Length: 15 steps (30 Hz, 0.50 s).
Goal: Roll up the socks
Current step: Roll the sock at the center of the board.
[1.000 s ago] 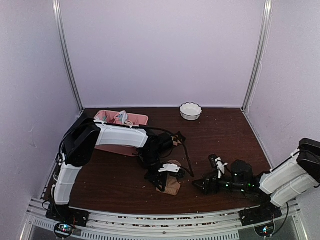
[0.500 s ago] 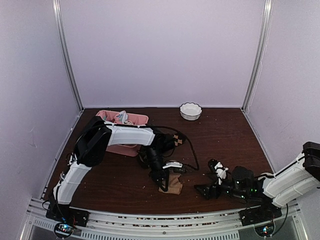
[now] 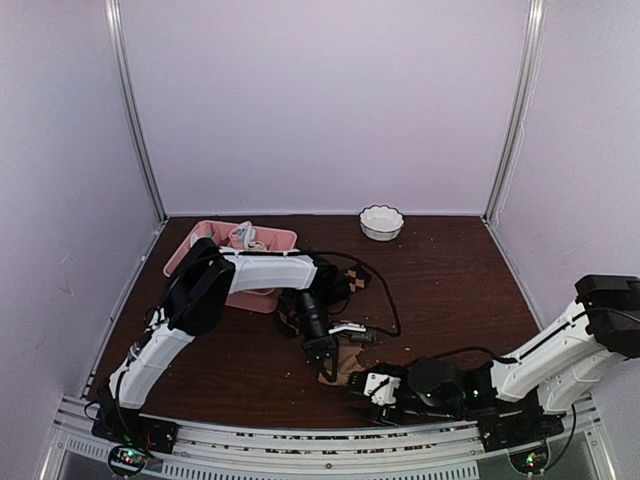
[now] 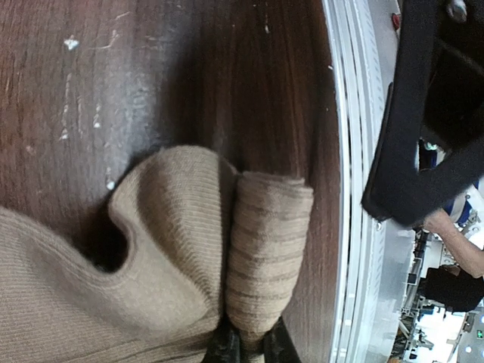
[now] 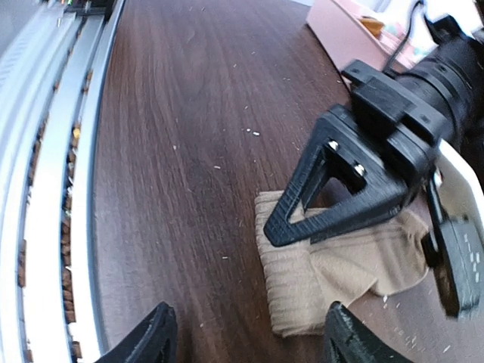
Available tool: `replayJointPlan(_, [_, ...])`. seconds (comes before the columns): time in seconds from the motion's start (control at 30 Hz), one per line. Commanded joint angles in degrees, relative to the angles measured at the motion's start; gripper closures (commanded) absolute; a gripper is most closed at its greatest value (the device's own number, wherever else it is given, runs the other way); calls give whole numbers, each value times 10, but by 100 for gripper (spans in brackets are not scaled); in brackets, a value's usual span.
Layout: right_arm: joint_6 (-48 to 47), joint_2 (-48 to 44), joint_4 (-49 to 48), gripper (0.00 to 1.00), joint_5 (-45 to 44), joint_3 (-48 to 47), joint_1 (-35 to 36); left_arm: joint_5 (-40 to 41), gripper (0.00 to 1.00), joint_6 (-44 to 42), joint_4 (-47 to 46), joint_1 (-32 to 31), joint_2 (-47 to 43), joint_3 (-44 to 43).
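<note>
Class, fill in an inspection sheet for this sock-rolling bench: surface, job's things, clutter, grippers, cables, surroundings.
Surface: dark wooden table, speckled with pale crumbs.
Job's things: tan sock folded near the front edge; argyle sock further back, partly hidden by the left arm.
Clutter: pink divided tray holding small bundles; white bowl at the back.
Grippers: left gripper shut on the tan sock's fold; right gripper open, the sock just ahead.
Cables: black cable loops over the table beside the left arm.
Surroundings: lilac walls; metal rail along the near edge.
</note>
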<state>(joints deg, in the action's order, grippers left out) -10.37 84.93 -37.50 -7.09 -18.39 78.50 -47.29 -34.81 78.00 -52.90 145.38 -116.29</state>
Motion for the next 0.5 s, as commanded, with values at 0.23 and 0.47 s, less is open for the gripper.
replayJointPlan(0.23, [-158,82,71,49,27,-84,-56,88,96,5,-4,2,68,-34])
replayJointPlan(0.47, [-158,104,105,78,53,-113,-70,95,90,2,-3,2,70,-44])
